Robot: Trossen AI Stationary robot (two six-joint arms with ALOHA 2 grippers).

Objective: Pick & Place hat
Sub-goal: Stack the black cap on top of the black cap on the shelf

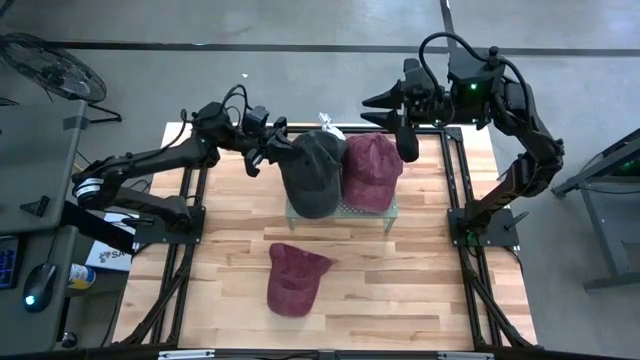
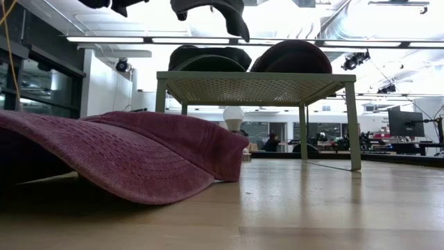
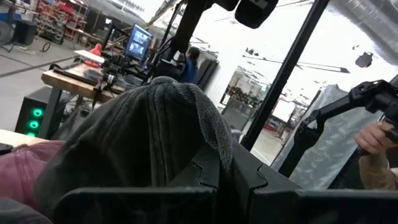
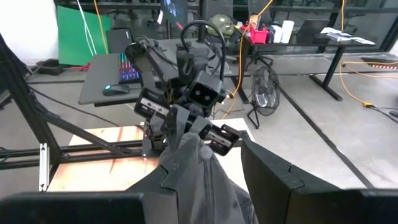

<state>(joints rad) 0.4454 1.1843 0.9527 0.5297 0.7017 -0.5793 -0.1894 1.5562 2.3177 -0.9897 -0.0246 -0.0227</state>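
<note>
Left of centre in the high view, our left gripper (image 1: 268, 150) is clenched on the dark grey hat (image 1: 313, 172), holding it above the mesh stand (image 1: 340, 211) so it can be set down there. A maroon hat (image 1: 372, 168) rests on the stand, another maroon hat (image 1: 295, 278) lies lower centre. At the upper right, our right gripper (image 1: 385, 110) hovers half spread, holding nothing.

The dark hat (image 3: 149, 143) blocks the left gripper's fingertips, and the low view cuts the lifted hat's (image 2: 215, 15) crown off.
</note>
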